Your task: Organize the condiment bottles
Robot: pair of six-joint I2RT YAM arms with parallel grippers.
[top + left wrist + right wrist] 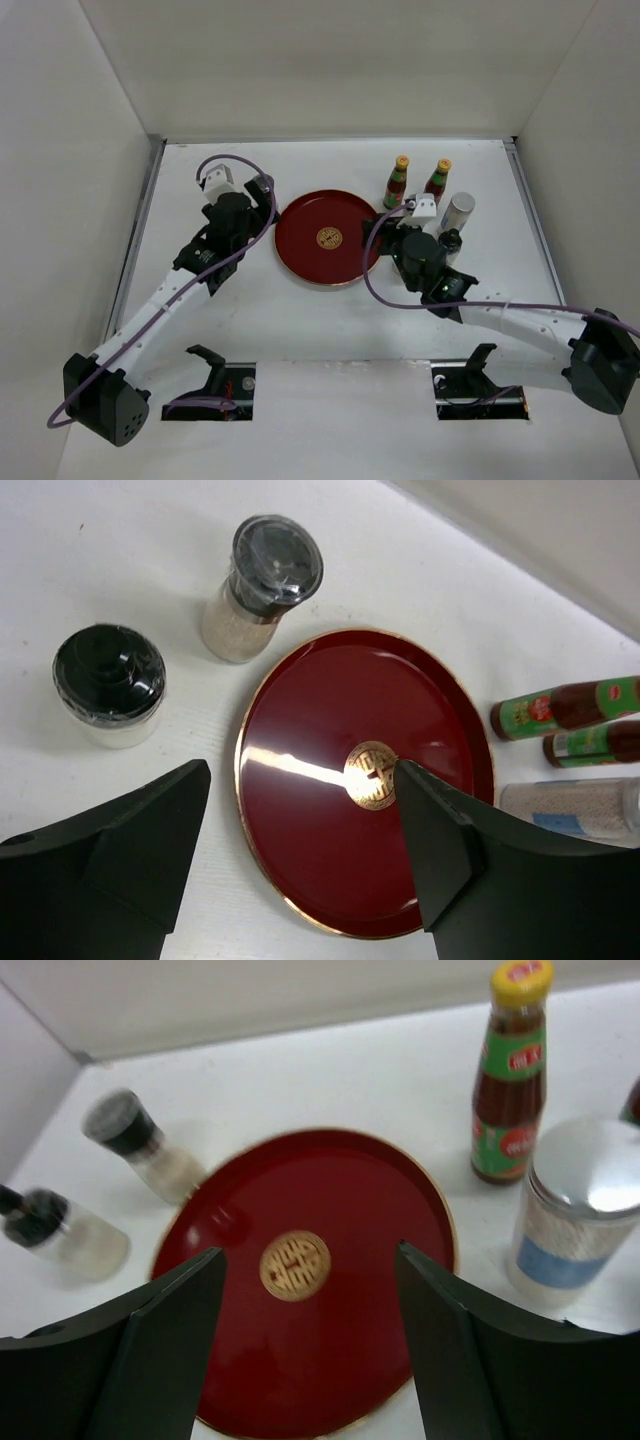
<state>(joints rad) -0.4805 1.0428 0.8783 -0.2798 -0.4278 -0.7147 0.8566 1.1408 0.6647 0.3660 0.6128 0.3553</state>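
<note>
Red glossy round tray (320, 860), glass jars (110, 685)

A slim dark-red sauce bottle with a yellow cap (398, 181) stands upright on the white counter (300, 330), just beyond the far right rim of the round red gold-edged tray (305, 250). A matching second sauce bottle (437, 180) stands upright just beside it to the right; both carry green-and-red labels. Near them, toward the front edge, a clear cylinder jar with a silver top (459, 212) stands upright, showing pale grains and a blue label. On the tray's left side, off its rim, stand a tall clear spice jar with a dark lid (262, 585), holding pale grains, and a jar with a black lid (108, 683), apart from each other.
</note>
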